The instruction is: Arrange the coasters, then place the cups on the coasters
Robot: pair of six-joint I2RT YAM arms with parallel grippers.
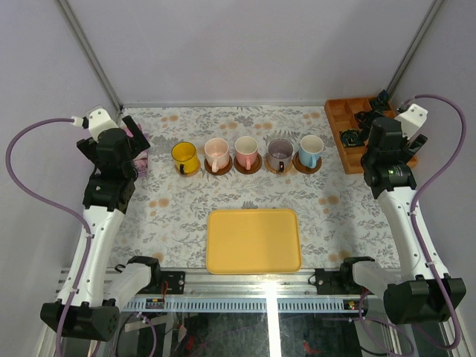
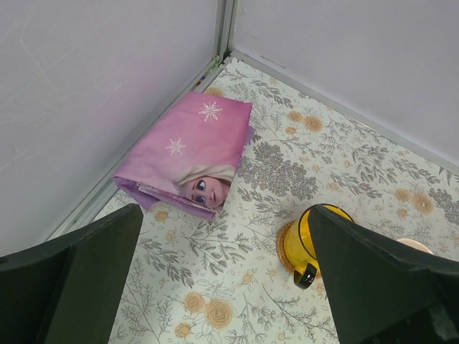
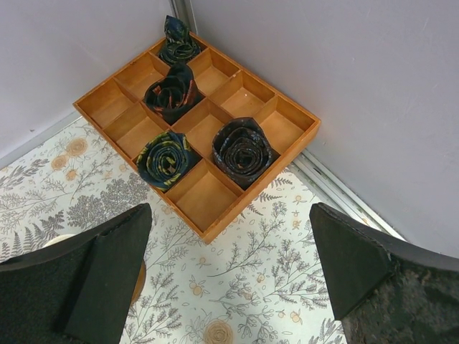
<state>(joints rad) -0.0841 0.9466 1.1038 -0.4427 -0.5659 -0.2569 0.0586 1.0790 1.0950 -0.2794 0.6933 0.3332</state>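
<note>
Cups stand in one straight row across the upper middle of the top view: yellow cup (image 1: 184,156), pale pink cup (image 1: 216,154), pink cup with white inside (image 1: 246,152), grey-purple cup (image 1: 280,154) and light blue cup (image 1: 311,150). Each sits on its own brown coaster (image 1: 248,169), so you can judge both halves of the task done. The even spacing keeps every cup centred on one disc, apart from its neighbours.

Your left gripper (image 2: 224,215) hovers with jaws spread wide and nothing between them, above a folded pink cloth (image 2: 190,147) at the upper left. Your right gripper (image 3: 231,209) is likewise wide open and empty over the orange compartment box (image 3: 199,199) at the upper right. Both sit well apart from the row, likely so that no finger can knock a cup. The yellow tray (image 1: 253,239) lies at lower centre, away from the row.
</note>
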